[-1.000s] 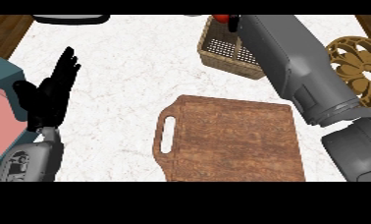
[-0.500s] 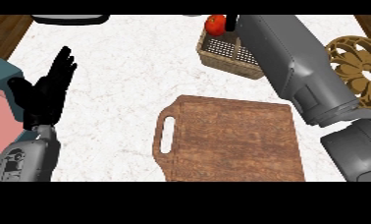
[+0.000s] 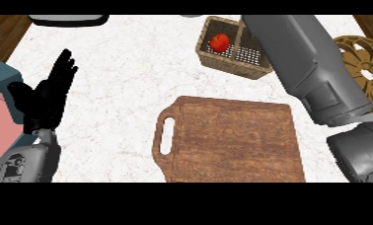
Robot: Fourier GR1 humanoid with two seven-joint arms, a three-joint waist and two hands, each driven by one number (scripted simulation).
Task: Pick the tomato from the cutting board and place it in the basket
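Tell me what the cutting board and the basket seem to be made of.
The cutting board looks like wood with a matte finish: brown, with streaky grain. The basket looks like woven wicker or rattan: tan, ribbed walls and a mesh-like bottom, though it could be an imitation.

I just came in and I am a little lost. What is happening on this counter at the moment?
A robot has moved a tomato from the cutting board into the basket. The tomato now lies in the basket's left compartment, and the board is bare. The right forearm stretches past the basket toward the far edge; its robot hand is out of view. The left robot hand rests open at the left side, fingers up, holding nothing.
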